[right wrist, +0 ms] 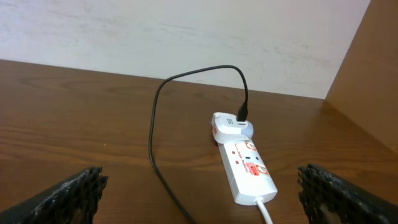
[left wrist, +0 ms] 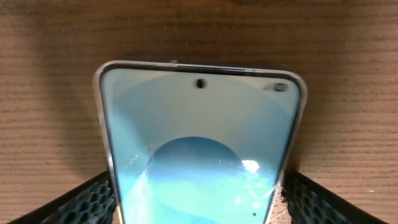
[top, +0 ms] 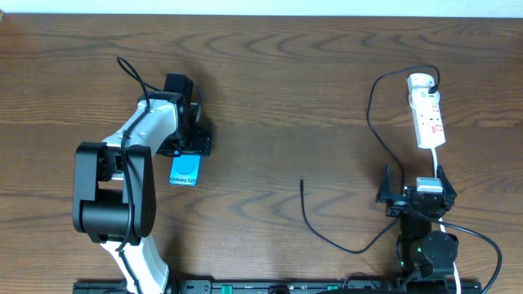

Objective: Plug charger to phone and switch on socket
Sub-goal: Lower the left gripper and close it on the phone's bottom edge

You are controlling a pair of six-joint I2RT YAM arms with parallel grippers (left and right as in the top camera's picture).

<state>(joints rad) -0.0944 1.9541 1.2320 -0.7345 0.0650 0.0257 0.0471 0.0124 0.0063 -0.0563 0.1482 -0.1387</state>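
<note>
On the left half of the table (top: 278, 98), the phone (top: 185, 171) lies with its light-blue screen up, the white band with its lettering at the near end. Its far part is hidden under the left gripper (top: 189, 152). In the left wrist view the phone fills the space between the two black fingers (left wrist: 87, 202), which stand open along its two long edges, so this gripper is not yet clamped on the phone. The camera hole sits at the top edge of the screen and the darker blue circle shows lower down. Whether the phone rests on the wood or is raised off it cannot be told.

On the right side, at the far edge, the white power strip (top: 428, 116) lies lengthwise, far to near, with red marks on its top face. Whether its switch is on cannot be told. A white adapter (right wrist: 229, 127) sits at its far end, and the black charger cable (top: 372, 122) is plugged into that adapter. From there the cable arches up, runs left, sweeps toward the near edge and curls back to the middle of the table, where its free tip (top: 301, 181) lies bare on the wood, well apart from the phone.

The right gripper (top: 414, 181) hangs just near of the power strip, facing it, with its fingers (right wrist: 71, 196) spread wide apart and holding nothing. The strip's white cord (right wrist: 266, 211) runs toward it.
</note>
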